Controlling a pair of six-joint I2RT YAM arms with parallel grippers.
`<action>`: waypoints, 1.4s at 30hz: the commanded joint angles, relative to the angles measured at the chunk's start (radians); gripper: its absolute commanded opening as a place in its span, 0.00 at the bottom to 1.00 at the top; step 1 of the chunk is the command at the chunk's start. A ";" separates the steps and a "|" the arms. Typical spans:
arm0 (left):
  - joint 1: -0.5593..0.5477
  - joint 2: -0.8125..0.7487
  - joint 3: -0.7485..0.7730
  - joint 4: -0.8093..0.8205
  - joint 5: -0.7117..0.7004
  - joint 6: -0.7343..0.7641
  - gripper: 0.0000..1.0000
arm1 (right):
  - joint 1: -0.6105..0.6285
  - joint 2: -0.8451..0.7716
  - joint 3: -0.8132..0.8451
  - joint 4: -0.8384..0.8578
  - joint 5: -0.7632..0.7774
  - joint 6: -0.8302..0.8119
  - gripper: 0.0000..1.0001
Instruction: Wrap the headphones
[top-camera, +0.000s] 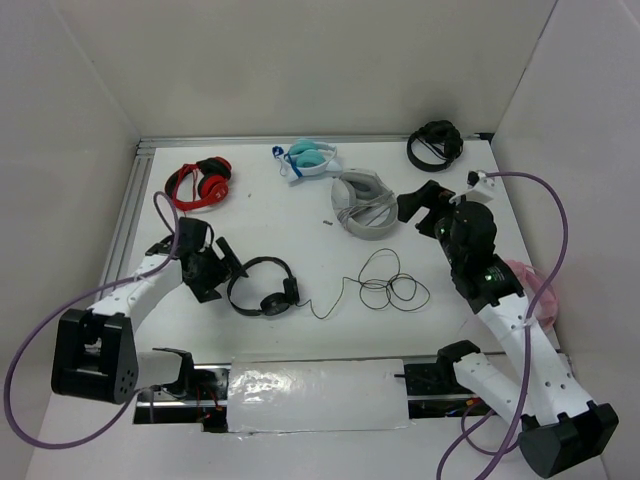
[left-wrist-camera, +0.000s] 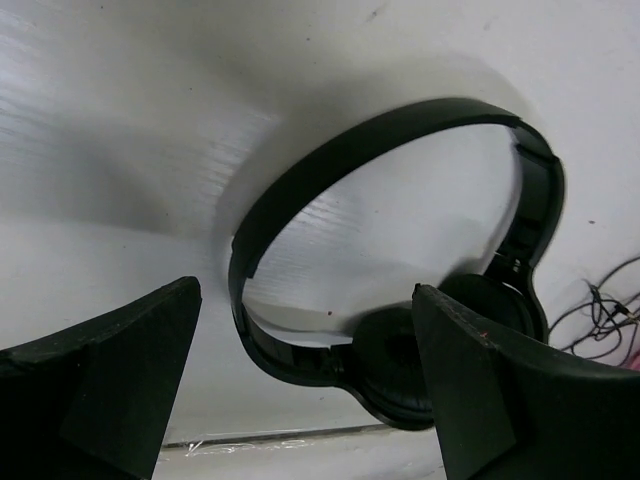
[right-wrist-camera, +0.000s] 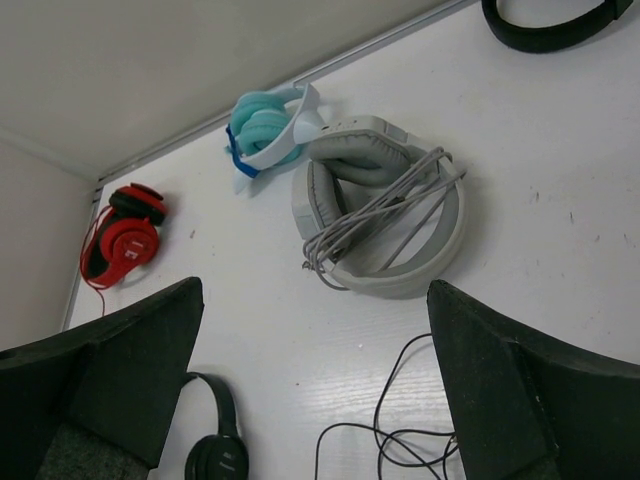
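The slim black headphones (top-camera: 262, 287) lie flat on the white table at front left. Their thin black cable (top-camera: 385, 285) trails right into loose loops. My left gripper (top-camera: 225, 272) is open and empty, low and just left of the headband. In the left wrist view the headband (left-wrist-camera: 380, 150) and an earcup (left-wrist-camera: 400, 370) lie just ahead of the open gripper (left-wrist-camera: 305, 290). My right gripper (top-camera: 418, 208) is open and empty, raised near the grey headphones. The right wrist view shows it open (right-wrist-camera: 313, 290), with the black headphones (right-wrist-camera: 215, 450) and cable (right-wrist-camera: 400, 420) below.
Red-and-black headphones (top-camera: 200, 183) lie at back left, teal ones (top-camera: 310, 158) at back centre, grey wrapped ones (top-camera: 362, 205) beside my right gripper, and a bundled black headset (top-camera: 435, 143) at back right. A pink item (top-camera: 535, 285) lies at the right edge. A shiny strip (top-camera: 320, 393) covers the near edge.
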 joint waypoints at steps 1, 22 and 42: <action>-0.015 0.067 0.022 0.020 -0.014 -0.025 0.99 | 0.001 0.005 -0.008 0.069 -0.031 -0.033 1.00; -0.162 0.391 0.231 -0.141 -0.273 -0.175 0.00 | 0.014 -0.046 -0.056 0.117 -0.254 -0.192 1.00; -0.216 -0.058 0.790 -0.130 -0.360 0.067 0.00 | 0.324 -0.012 -0.266 0.388 -0.196 -0.635 1.00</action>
